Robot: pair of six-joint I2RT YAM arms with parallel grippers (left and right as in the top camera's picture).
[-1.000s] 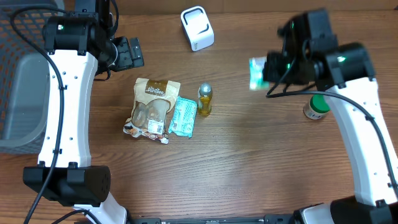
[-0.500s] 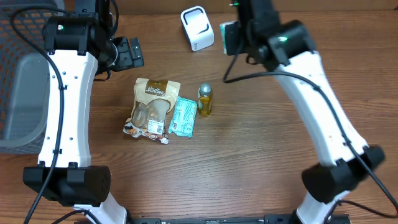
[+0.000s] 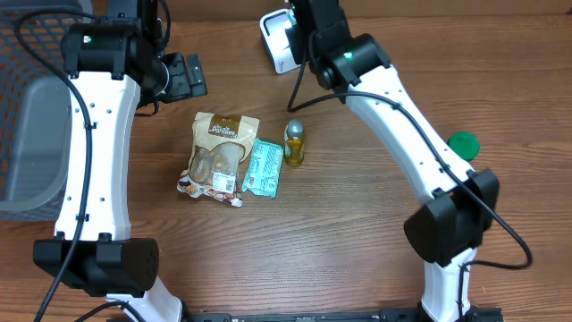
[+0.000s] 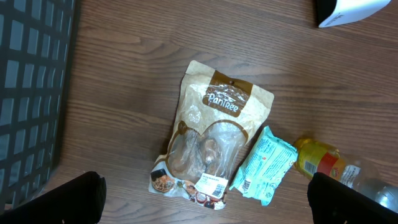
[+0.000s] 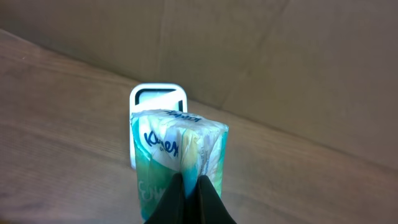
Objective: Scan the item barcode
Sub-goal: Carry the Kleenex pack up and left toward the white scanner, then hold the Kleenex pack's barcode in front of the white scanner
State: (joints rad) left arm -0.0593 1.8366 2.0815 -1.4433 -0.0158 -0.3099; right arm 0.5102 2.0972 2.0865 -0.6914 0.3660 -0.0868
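right gripper (image 5: 191, 186): clamped on tissue pack (image 5: 177, 149)
tissue pack: held just before scanner (image 5: 157, 94), at table (image 3: 357, 233) far edge
left gripper (image 3: 186, 76): jaws wide open, far left
bag (image 3: 219, 152), sachet (image 3: 264, 167), bottle (image 3: 294, 143): mid-table

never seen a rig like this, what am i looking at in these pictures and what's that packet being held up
This is a robot with two white arms at a wooden table. Each arm ends in a two-finger pincer. One picture looks down from above. The other two come from small cameras on the left and right wrists.

On the table lie a brown snack pouch, a teal packet, a small yellow bottle, a green-lidded item and a white barcode scanner. A dark mesh basket sits at the left edge.

The left pincer hangs open and empty. The right pincer is shut on a Kleenex tissue pack, holding it in front of the scanner.
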